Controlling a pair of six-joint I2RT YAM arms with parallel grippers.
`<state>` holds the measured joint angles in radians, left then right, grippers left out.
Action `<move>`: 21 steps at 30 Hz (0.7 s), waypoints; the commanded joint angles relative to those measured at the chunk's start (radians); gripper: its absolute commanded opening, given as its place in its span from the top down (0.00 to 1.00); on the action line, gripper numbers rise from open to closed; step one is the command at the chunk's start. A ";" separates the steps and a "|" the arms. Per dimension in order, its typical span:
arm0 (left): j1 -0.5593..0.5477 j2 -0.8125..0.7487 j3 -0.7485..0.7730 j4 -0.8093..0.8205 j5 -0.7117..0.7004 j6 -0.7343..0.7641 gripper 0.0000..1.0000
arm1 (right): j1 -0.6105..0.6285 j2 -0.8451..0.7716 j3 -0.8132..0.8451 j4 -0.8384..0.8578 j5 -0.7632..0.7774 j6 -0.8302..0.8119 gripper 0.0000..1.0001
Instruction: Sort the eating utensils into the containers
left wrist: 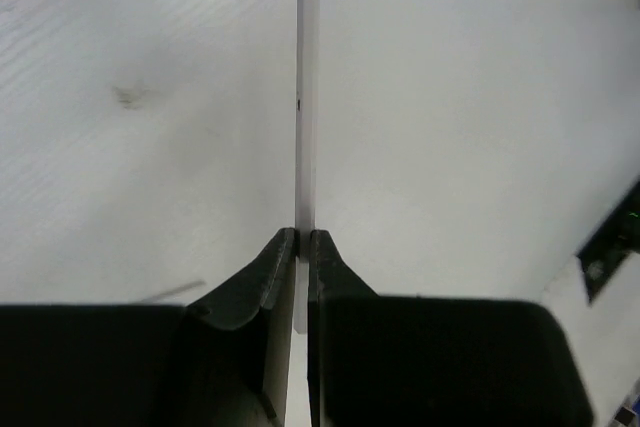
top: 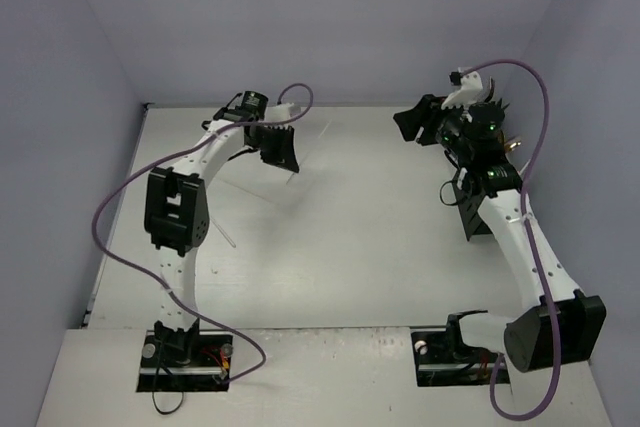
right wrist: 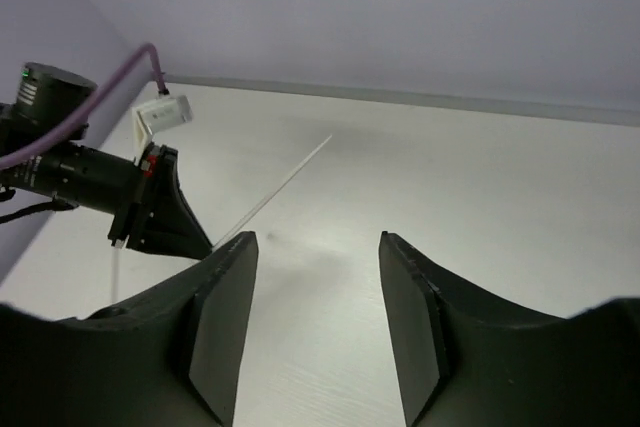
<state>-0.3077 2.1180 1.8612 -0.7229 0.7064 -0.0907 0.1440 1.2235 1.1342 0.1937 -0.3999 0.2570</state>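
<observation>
Left wrist view: my left gripper is clamped on a long thin pale chopstick, the two fingers pressed together on it and its length running straight ahead over the white table. Only this view shows the contact itself, along with a second pale stick lying flat nearby. Right wrist view: my right gripper has its fingers well apart with nothing between them. From the side it shows the held chopstick slanting out of the left gripper toward the far wall. Top view: the arms reach over the far half of the table, and only here does a black slotted holder show, partly hidden under my right arm, well apart from the chopstick.
</observation>
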 commanded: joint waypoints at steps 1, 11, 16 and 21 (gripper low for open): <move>-0.001 -0.272 -0.167 0.344 0.209 -0.277 1.00 | 0.056 0.061 0.081 0.104 -0.081 0.120 0.48; -0.049 -0.513 -0.463 0.804 0.256 -0.573 1.00 | 0.165 0.191 0.125 0.251 -0.163 0.324 0.27; -0.112 -0.552 -0.460 0.804 0.249 -0.538 1.00 | 0.220 0.250 0.167 0.279 -0.190 0.344 0.19; -0.164 -0.572 -0.459 0.800 0.248 -0.508 1.00 | 0.224 0.313 0.194 0.279 -0.207 0.385 0.26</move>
<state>-0.4359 1.6392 1.3758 -0.0220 0.9222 -0.6133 0.3703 1.5093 1.2643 0.3660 -0.5699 0.5878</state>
